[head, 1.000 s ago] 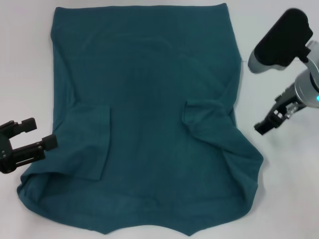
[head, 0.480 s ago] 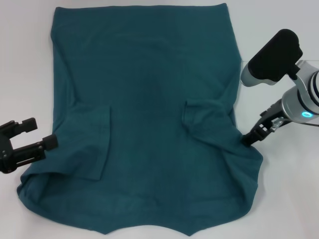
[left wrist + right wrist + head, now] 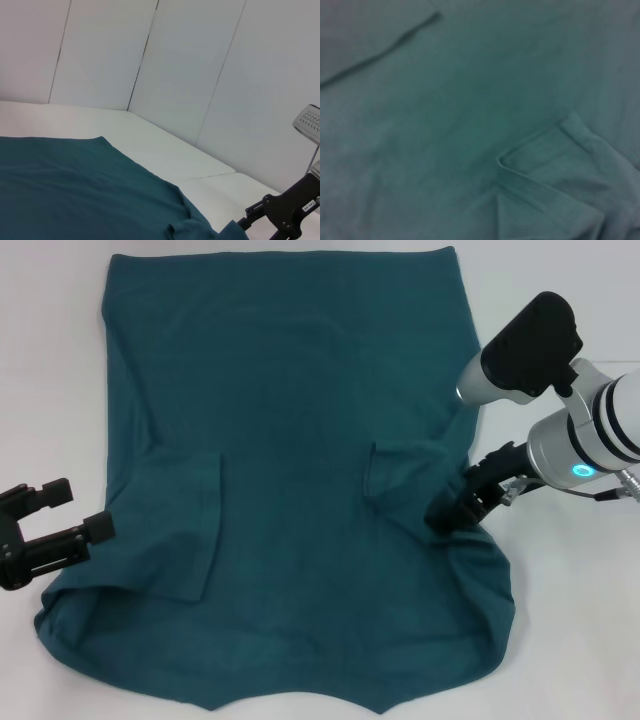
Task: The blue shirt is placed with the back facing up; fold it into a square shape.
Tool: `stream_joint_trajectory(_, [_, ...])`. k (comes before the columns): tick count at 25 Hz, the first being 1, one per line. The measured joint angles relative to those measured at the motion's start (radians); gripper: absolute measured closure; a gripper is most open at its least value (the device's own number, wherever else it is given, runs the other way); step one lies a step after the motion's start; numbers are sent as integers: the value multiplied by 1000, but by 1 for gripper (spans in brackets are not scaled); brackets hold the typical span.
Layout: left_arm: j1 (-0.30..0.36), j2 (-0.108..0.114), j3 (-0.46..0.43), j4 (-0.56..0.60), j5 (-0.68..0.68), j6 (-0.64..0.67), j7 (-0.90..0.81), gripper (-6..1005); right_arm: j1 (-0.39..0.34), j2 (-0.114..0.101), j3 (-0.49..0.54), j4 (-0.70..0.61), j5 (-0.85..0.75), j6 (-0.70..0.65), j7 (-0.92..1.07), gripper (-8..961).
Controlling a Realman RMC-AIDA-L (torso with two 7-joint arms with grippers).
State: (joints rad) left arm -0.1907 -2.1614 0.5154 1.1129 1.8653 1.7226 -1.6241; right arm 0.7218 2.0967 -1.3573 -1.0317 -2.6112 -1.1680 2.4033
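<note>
Because the right hand [image 3: 447, 515] sits low on the blue shirt [image 3: 290, 440], at the shirt's right edge on the folded-in right sleeve [image 3: 400, 475], the main risk is a poor bite: it could pinch only the top layer, or catch the bunched cloth below the sleeve, and drag the whole garment askew instead of turning a clean fold. Its fingers are apart; they are dark against dark cloth in the head view, and the right wrist view shows only fabric and the sleeve's hem. The shirt lies spread flat on the white surface [image 3: 560, 640], both sleeves turned inward, its right side below the sleeve puckered and bulging outward; that slack could crease into the fold. The left hand [image 3: 75, 512] waits off the shirt's lower left edge, fingers apart and empty, near the cloth but not on it. Nothing else lies on the surface around the shirt; only the shirt's own wrinkles stand in the way.
</note>
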Motion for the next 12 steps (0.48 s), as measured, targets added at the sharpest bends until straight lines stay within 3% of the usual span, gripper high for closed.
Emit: stream_joint_trajectory(12, [3,0,0,1,0,-2,5,125,16,2,0,1,140,-50,-79,7])
